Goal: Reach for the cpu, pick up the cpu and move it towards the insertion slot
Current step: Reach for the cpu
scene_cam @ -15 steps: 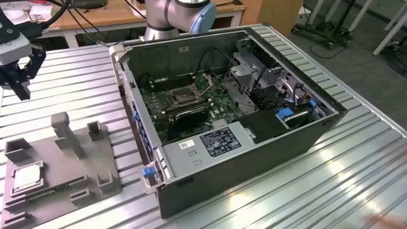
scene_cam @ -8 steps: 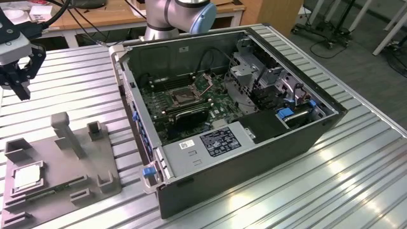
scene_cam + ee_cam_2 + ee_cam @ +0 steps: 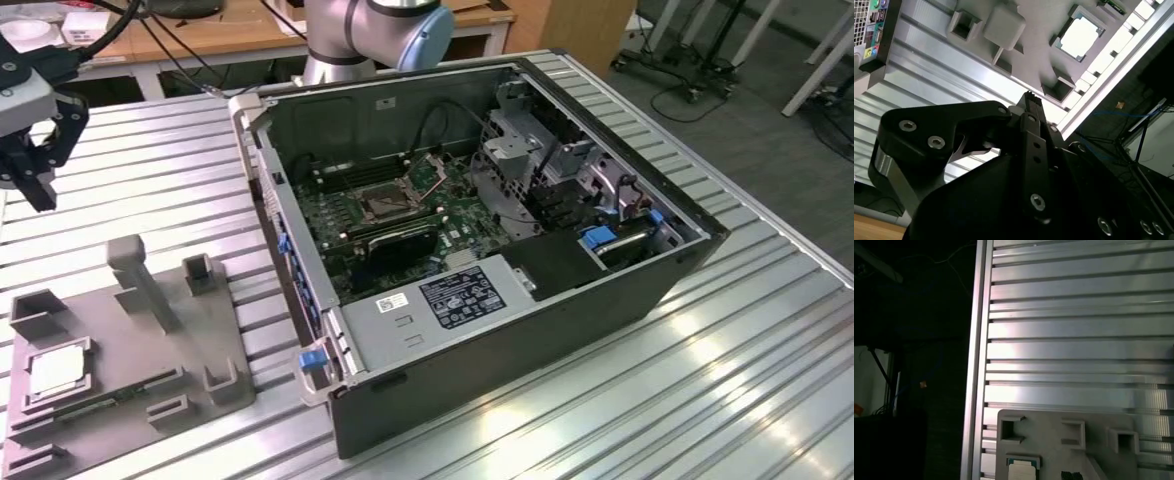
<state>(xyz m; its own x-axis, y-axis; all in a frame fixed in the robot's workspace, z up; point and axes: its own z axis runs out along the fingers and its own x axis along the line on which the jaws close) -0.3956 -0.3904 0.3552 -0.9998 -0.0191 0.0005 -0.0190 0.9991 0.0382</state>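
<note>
cpu (image 3: 56, 370): lying flat, metal top up, in a recess of the grey tray (image 3: 127, 345), so it is offering itself to a grasp from above.
gripper (image 3: 30, 185): hanging over the ribbed table (image 3: 160, 160), well apart from the cpu and not holding it; it is shut.
insertion slot (image 3: 387, 203): sitting exposed on the green board inside the opened computer case (image 3: 534, 330).
Stage: the reach is seemingly only beginning.
</note>
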